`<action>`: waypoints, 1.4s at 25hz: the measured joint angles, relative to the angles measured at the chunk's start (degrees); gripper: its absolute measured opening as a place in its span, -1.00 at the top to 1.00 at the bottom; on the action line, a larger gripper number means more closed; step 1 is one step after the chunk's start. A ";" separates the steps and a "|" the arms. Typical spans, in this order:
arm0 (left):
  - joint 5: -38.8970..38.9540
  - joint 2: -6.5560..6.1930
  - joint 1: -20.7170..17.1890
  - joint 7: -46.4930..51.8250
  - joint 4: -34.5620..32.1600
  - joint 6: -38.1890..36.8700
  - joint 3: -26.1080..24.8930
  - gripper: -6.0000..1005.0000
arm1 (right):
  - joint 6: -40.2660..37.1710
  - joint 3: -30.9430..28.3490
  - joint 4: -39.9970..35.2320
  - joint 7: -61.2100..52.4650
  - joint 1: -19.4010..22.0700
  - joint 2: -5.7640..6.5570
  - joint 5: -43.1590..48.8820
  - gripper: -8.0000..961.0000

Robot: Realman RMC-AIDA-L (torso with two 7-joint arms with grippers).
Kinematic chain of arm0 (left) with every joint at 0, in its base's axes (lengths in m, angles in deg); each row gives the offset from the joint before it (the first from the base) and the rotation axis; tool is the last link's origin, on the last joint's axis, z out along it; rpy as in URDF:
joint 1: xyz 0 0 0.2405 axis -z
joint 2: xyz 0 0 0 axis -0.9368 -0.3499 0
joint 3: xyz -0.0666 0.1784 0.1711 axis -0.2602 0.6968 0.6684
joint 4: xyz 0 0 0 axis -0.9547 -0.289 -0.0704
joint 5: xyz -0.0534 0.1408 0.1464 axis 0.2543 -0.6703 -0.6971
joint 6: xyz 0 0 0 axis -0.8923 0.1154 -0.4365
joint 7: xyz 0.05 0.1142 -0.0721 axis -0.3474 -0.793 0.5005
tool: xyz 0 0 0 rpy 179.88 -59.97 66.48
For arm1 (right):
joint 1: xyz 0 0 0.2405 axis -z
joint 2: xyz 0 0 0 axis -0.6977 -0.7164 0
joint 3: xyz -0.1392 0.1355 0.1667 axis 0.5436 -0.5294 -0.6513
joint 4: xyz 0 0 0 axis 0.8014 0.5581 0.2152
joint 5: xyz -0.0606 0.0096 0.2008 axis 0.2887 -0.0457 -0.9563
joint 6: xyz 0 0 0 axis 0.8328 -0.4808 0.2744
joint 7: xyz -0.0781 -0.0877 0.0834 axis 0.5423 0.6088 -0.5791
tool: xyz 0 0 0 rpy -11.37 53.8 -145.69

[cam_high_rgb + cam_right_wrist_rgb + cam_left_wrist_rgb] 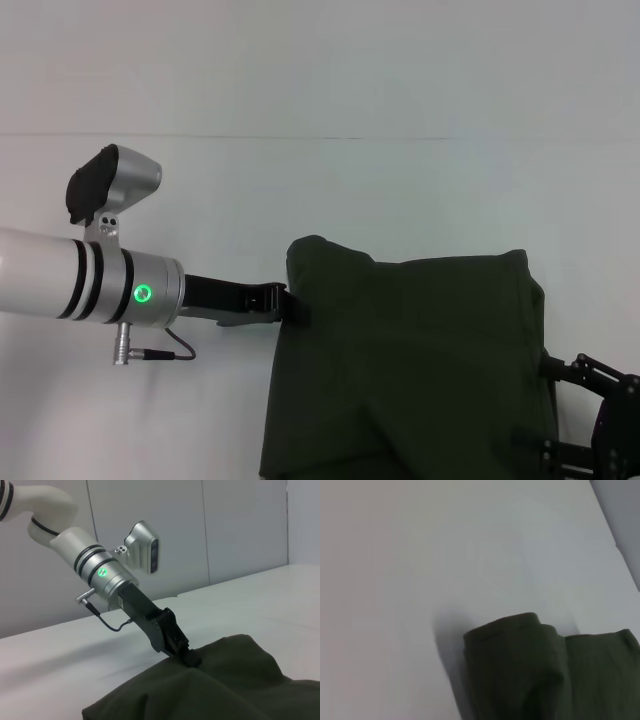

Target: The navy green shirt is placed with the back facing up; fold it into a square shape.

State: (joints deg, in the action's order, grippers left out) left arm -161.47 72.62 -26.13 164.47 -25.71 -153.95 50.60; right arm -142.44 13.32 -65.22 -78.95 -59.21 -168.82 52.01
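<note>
Shirt [410,370], dark olive green, lies partly folded in a thick bundle on the white worktop [400,190], toward the robot's right and near side, with its upper edge rumpled and one rounded corner raised at the upper left. Left tool [290,303] reaches in from the left and is clenched on the cloth at that left edge, the fabric puckering around its tips in the right wrist view [191,659]. Right tool [600,420] sits low at the shirt's right edge, and it is released.
</note>
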 joint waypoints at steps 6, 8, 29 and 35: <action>0.35 -1.33 -1.08 -0.67 -1.36 -0.07 -1.96 0.88 | -0.01 -0.29 0.01 0.00 -0.47 -0.08 -0.07 -0.93; -0.16 -2.23 -1.79 -0.68 -1.97 -0.06 -3.55 0.87 | -0.01 -0.60 0.13 0.00 -0.75 -0.09 -0.08 -0.93; 0.14 0.58 -2.01 -3.99 -1.86 1.64 -6.64 0.47 | -0.35 -0.64 0.53 -0.08 -1.38 -0.06 0.19 -0.93; -0.22 0.91 -1.60 -3.87 -1.34 2.02 -6.31 -0.13 | -0.36 -0.39 0.53 -0.09 -1.38 -0.05 0.29 -0.93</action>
State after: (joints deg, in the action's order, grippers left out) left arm -161.69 73.53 -27.73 160.60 -27.05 -151.93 44.29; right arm -142.80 12.93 -64.69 -79.03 -60.59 -168.88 52.30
